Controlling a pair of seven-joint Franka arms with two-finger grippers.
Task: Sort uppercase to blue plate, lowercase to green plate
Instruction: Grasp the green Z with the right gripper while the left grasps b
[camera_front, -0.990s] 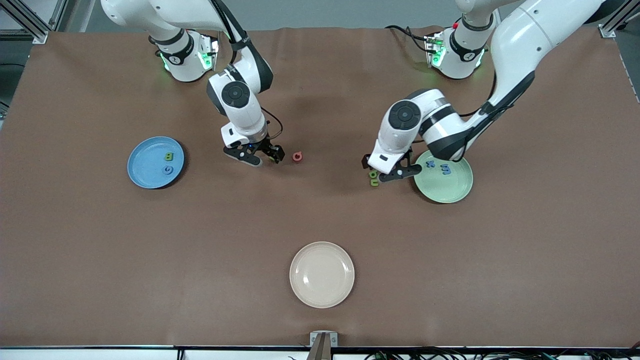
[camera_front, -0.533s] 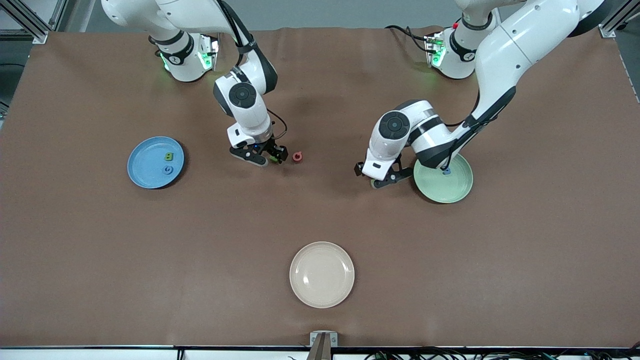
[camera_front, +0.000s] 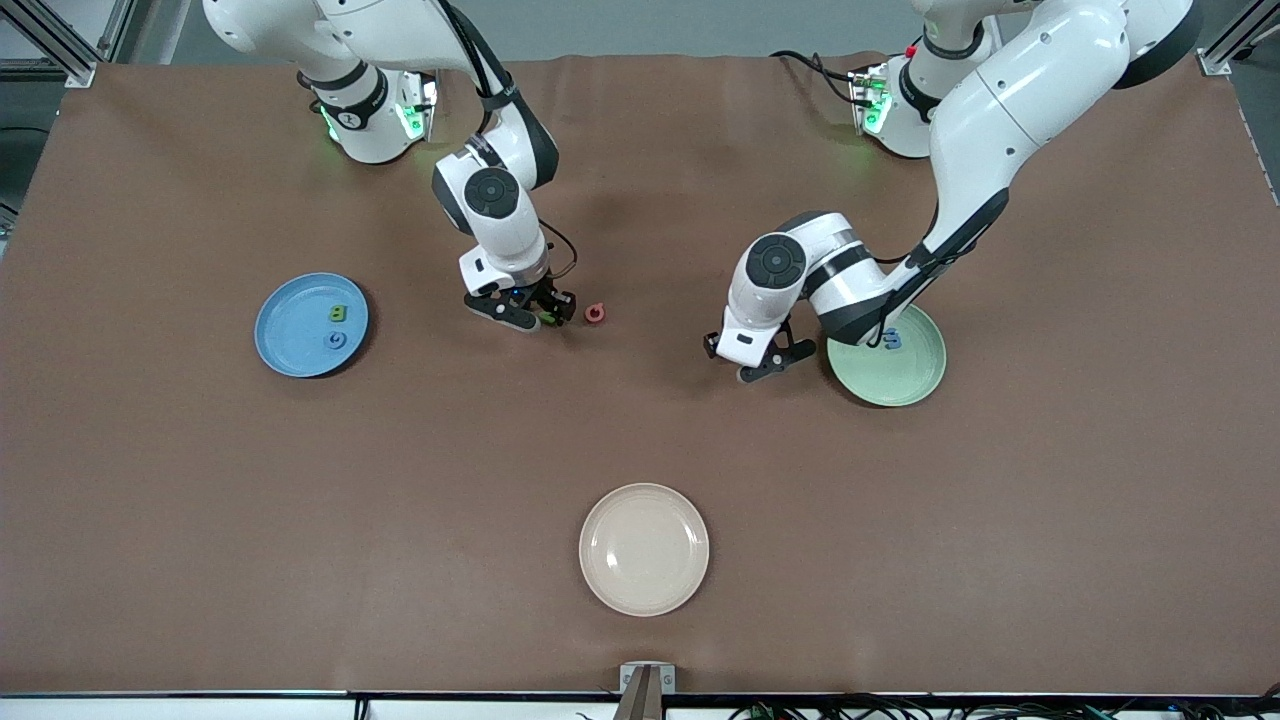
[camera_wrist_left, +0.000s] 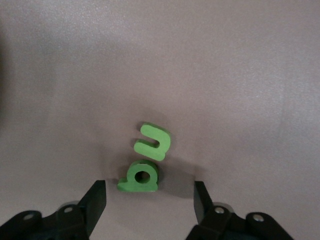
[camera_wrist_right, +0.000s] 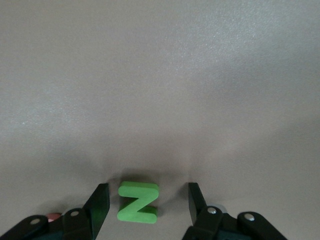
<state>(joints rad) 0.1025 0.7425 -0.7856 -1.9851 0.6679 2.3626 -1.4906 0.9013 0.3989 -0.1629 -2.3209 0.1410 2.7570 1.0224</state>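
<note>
Left gripper (camera_wrist_left: 149, 200) spread, low over green b (camera_wrist_left: 140, 178) beside green plate (camera_front: 905, 385); we risk nudging touching green n (camera_wrist_left: 152, 142). Right gripper (camera_wrist_right: 148, 205) spread around green N (camera_wrist_right: 138, 201), red Q (camera_front: 595, 314) alongside. Blue plate (camera_front: 290, 345) toward right arm's end.

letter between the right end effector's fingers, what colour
Green: a foam letter N, clearest in the right wrist view.

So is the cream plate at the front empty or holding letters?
Empty. The cream plate shows only its bare surface in the front view, with no foam letters on it.
</note>
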